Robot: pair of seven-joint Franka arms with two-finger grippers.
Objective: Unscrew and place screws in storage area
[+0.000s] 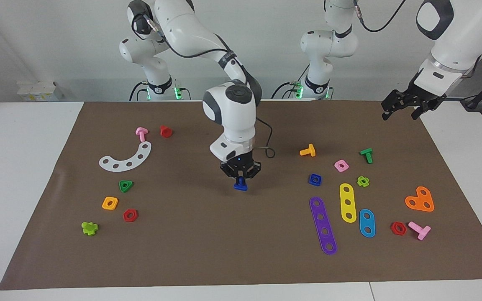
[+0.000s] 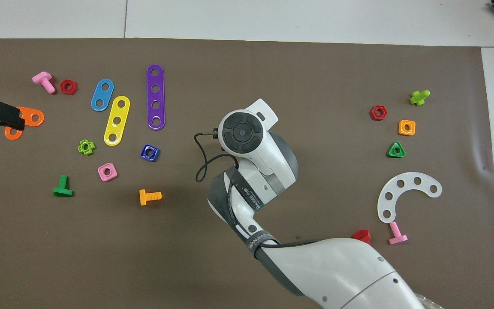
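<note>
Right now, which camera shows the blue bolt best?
The facing view. There the blue bolt hangs in plain sight below the right tool, which is shut on it, over the middle of the mat. In the overhead view the right arm's wrist covers the bolt completely.

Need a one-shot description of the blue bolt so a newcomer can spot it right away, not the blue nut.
Start at the brown mat and find the right arm, which reaches down over its middle. Its tool is shut on a small royal-blue bolt, just above the mat. Unlike the blue square nut, lying flat toward the left arm's end of the table, it has no round hole and is the only part being held.
</note>
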